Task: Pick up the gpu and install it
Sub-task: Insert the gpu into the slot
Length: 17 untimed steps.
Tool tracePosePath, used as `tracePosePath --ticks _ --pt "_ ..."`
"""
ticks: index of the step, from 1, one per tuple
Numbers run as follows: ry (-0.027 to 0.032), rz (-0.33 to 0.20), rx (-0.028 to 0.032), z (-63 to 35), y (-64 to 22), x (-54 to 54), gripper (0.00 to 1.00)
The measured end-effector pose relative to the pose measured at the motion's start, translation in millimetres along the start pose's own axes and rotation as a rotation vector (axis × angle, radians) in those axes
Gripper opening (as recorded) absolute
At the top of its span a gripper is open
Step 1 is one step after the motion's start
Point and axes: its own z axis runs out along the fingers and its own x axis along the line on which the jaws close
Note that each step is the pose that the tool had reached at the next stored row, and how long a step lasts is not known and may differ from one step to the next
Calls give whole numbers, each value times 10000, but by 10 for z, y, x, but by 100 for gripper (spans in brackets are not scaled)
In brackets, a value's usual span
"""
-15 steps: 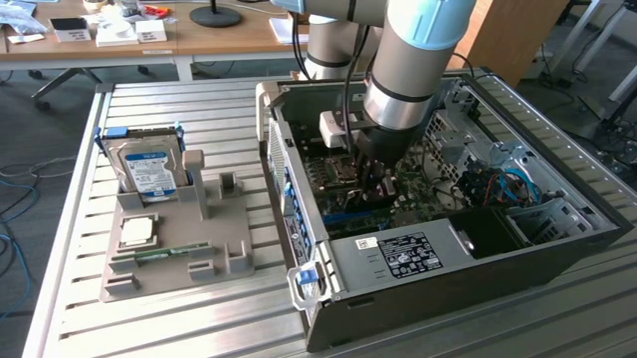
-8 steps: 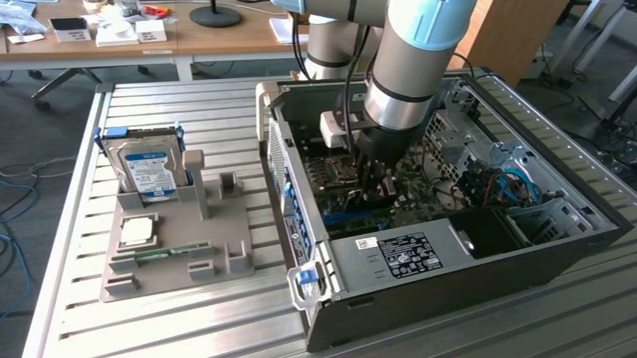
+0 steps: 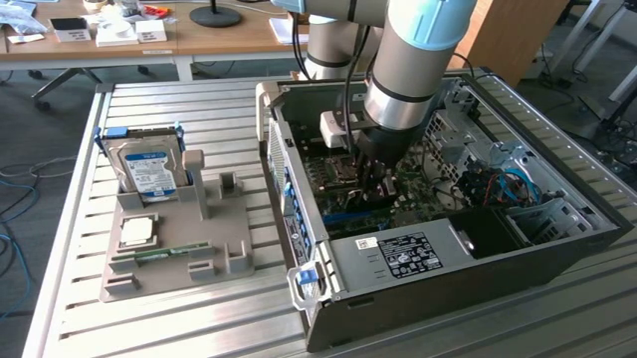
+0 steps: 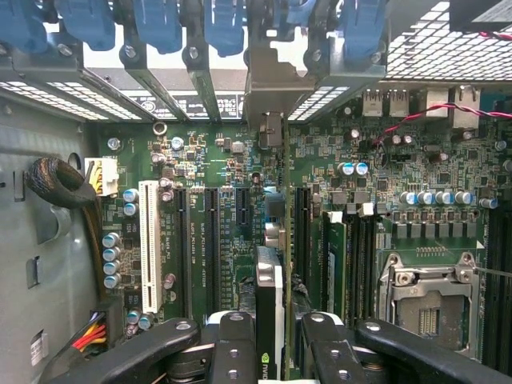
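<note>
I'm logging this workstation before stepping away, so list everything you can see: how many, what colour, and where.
slatted metal table: one, silver, under everything
open computer case: one, black and grey, on the table's exterior-view right
motherboard: one, green, inside the case
expansion slot: one, white, on the motherboard
plastic parts holder: one, grey, on the table at the exterior view's left of the case
hard drive: one, silver with blue label, standing in the holder
memory stick: one, green, lying in the holder
square processor: one, silvery, in the holder
thin gpu card: one, black, edge-on above the motherboard
robot arm: one, grey and light blue, reaching into the case
gripper: one, black, closed on the gpu card
</note>
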Motion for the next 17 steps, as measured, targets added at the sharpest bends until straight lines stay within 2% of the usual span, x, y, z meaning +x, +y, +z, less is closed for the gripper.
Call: tracePosePath --ticks 6,7,9,11,14,17 --pt "-2 -1 4 0 35 1 27" --pt "-1 82 13 -107 -86 -9 27" --pt "-3 89 18 -171 -86 -15 27" --pt "-4 102 21 -169 -91 -15 27" --pt "-2 110 19 -166 -157 -16 27" --pt "-2 111 20 -165 -157 -16 27"
